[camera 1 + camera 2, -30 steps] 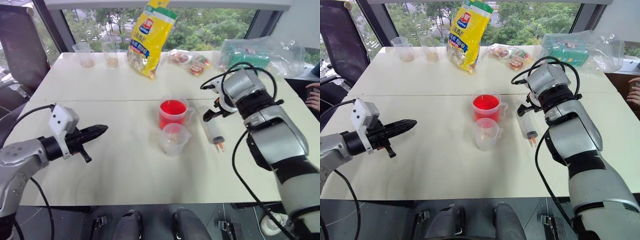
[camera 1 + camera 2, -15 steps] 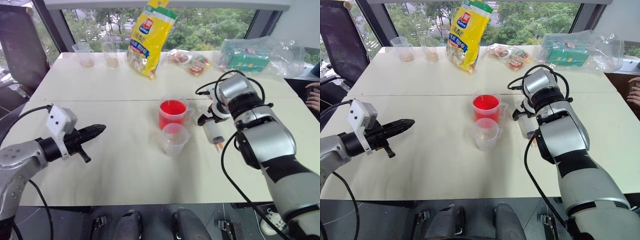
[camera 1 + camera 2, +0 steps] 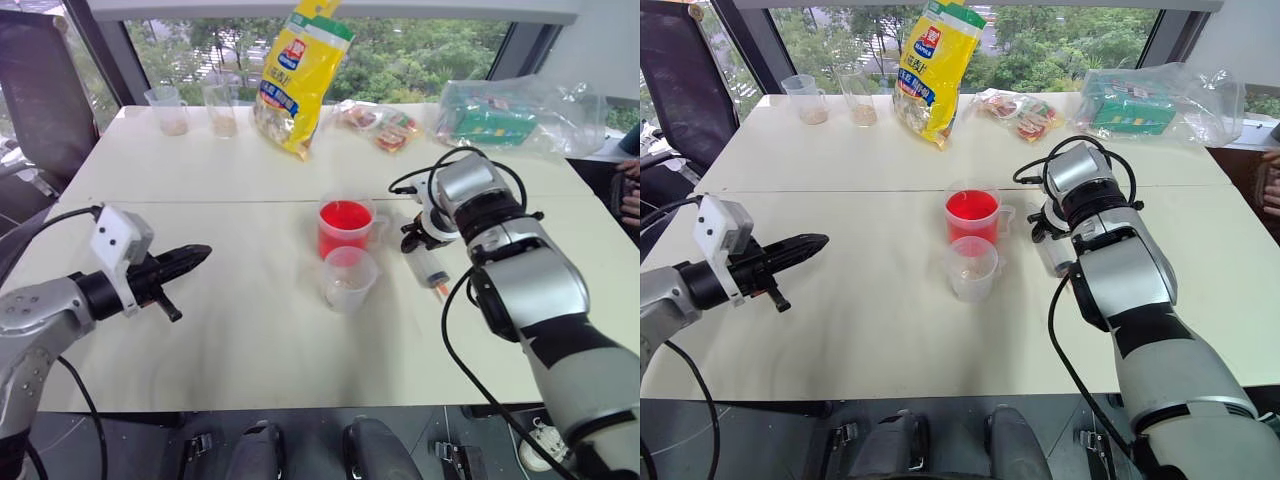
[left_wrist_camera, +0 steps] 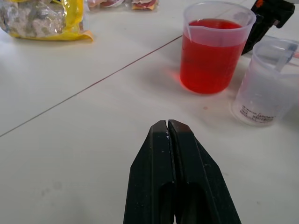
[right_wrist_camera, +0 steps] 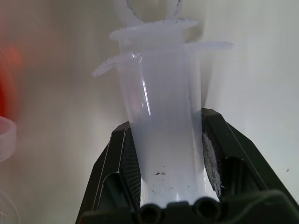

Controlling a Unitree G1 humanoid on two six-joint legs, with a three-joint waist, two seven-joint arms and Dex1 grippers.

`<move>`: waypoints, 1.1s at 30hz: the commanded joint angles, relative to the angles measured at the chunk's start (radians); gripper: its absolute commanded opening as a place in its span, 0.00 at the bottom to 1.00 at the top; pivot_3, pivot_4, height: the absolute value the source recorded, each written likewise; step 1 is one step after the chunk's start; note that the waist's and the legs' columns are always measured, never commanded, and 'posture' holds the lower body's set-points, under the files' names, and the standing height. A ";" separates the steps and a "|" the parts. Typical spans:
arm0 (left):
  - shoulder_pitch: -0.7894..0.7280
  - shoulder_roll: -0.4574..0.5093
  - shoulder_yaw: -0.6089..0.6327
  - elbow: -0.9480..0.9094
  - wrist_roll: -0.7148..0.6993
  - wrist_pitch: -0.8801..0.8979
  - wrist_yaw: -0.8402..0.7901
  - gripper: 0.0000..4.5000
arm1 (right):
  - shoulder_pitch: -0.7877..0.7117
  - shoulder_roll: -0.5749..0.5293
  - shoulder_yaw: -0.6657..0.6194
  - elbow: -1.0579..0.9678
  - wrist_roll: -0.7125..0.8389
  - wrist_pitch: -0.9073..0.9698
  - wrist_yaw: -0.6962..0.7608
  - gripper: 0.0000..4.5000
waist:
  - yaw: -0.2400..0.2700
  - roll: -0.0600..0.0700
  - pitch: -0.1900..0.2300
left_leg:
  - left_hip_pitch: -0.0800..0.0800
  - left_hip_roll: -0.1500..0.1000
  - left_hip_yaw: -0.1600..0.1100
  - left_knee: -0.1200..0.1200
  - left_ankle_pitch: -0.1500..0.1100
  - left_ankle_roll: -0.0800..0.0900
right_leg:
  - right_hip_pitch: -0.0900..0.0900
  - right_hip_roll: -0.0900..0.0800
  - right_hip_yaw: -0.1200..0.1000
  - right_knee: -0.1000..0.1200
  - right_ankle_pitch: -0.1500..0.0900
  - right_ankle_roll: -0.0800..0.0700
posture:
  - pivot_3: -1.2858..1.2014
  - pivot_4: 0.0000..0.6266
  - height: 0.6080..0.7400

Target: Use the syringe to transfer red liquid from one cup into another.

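The syringe [image 3: 431, 269] lies flat on the white table [image 3: 240, 330], right of both cups, its orange tip toward me. My right gripper [image 3: 418, 238] points down over its plunger end. In the right wrist view its fingers [image 5: 120, 154] press on both sides of the clear barrel [image 5: 159, 88]. The handled cup [image 3: 345, 228] of red liquid [image 4: 210, 65] stands mid-table. The small clear cup [image 3: 349, 278] stands just in front of it, looking empty. My left gripper [image 3: 200, 255] hovers shut and empty over the table's left part, pointing at the cups [image 4: 268, 88].
A yellow snack bag [image 3: 300, 75] leans at the back centre. Two beige-tinted cups [image 3: 172, 110] stand at the back left. Snack packets [image 3: 380, 122] and a clear bag with a green box [image 3: 510, 110] lie at the back right. A person's hand [image 3: 630, 195] shows at the right edge.
My right gripper sank a little onto the syringe and its fingers closed from wide open onto the barrel. The left arm stayed still.
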 commanded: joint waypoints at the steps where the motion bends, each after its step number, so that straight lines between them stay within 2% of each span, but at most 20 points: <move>1: -0.023 0.013 0.008 0.001 0.009 -0.017 -0.005 0.00 | 0.006 -0.059 -0.045 -0.045 0.003 0.040 -0.055 0.31 | 0.006 0.000 0.000 | 0.000 0.000 0.000 0.000 0.000 0.000 | 0.000 0.000 0.000 0.000 0.000 0.000 | 0.52 0.24 1.00; 6: -0.049 0.022 0.008 0.025 0.014 -0.018 -0.017 0.00 | 0.064 -0.144 -0.154 -0.282 0.023 -0.020 -0.130 0.31 | 0.012 0.001 0.000 | -0.001 0.000 0.000 0.000 0.000 0.000 | -0.001 0.000 0.000 -0.002 0.000 0.000 | 0.52 0.24 1.00; 11: -0.091 0.032 0.003 0.056 0.017 -0.016 -0.035 0.00 | 0.165 -0.159 -0.310 -0.584 0.080 -0.149 -0.200 0.31 | 0.005 0.001 0.000 | -0.001 0.001 0.000 -0.001 0.000 0.000 | -0.002 0.002 0.000 -0.001 0.000 0.000 | 0.52 0.24 1.00; 13: -0.129 0.037 -0.005 0.078 0.013 -0.011 -0.043 0.00 | 0.199 -0.122 -0.423 -0.705 0.137 -0.229 -0.240 0.31 | 0.002 0.001 0.001 | -0.001 0.001 0.000 -0.001 0.000 0.000 | -0.002 0.002 0.000 0.000 0.000 0.000 | 0.52 0.24 1.00; 16: -0.182 0.043 -0.020 0.109 0.008 -0.004 -0.056 0.00 | 0.246 -0.061 -0.528 -0.852 0.224 -0.358 -0.256 0.31 | 0.003 0.001 0.001 | -0.001 0.001 0.000 -0.001 0.000 0.000 | -0.002 0.002 0.000 0.000 0.000 0.000 | 0.52 0.24 1.00; 19: -0.245 0.046 -0.040 0.145 0.007 0.002 -0.068 0.00 | 0.262 0.030 -0.649 -0.960 0.381 -0.440 -0.231 0.31 | 0.001 0.001 0.001 | -0.001 0.001 0.000 -0.001 0.000 0.000 | -0.002 0.002 0.000 0.000 0.000 0.001 | 0.52 0.24 1.00; 27: -0.401 0.045 -0.085 0.224 0.000 0.022 -0.099 0.00 | 0.439 0.092 -0.532 -1.228 0.588 -0.622 0.000 0.31 | 0.012 0.001 0.000 | -0.001 0.001 0.000 -0.001 0.000 0.000 | -0.001 0.001 0.000 -0.001 0.001 0.001 | 0.52 0.24 1.00; 33: -0.477 0.032 -0.109 0.255 -0.008 0.035 -0.116 0.00 | 0.602 0.090 -0.366 -1.255 0.501 -0.849 0.067 0.31 | 0.011 0.001 0.000 | -0.001 0.000 0.000 0.000 0.000 0.000 | -0.001 0.001 0.000 0.000 0.001 0.002 | 0.52 0.24 1.00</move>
